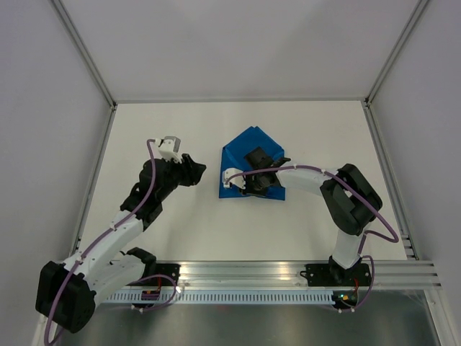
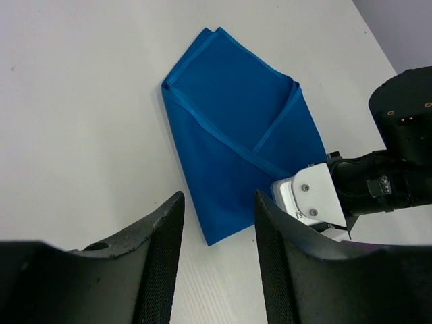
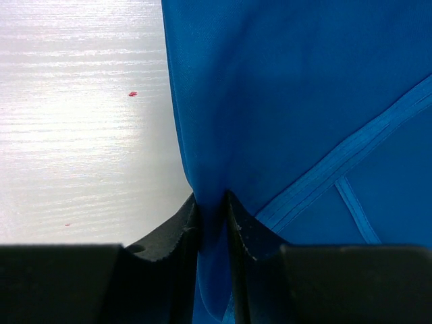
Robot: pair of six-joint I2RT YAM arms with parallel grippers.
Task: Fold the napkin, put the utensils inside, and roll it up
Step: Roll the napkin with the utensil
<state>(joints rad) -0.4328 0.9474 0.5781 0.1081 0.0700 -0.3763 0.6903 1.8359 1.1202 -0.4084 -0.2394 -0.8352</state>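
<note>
The blue napkin (image 1: 248, 148) lies folded into a pointed shape at the middle of the white table, with hemmed flaps crossing on top (image 2: 236, 135). My right gripper (image 1: 243, 189) sits over its near edge. In the right wrist view this gripper (image 3: 211, 202) is shut on a pinched fold of the napkin (image 3: 304, 101). My left gripper (image 1: 198, 171) hovers to the left of the cloth, apart from it, open with nothing between its fingers (image 2: 219, 202). The utensils are hidden or out of view.
Grey walls and metal frame posts (image 1: 90, 61) enclose the table on three sides. An aluminium rail (image 1: 288, 272) carrying both arm bases runs along the near edge. The right arm's white wrist housing (image 2: 310, 199) only looks close to the left gripper's right finger in the left wrist view.
</note>
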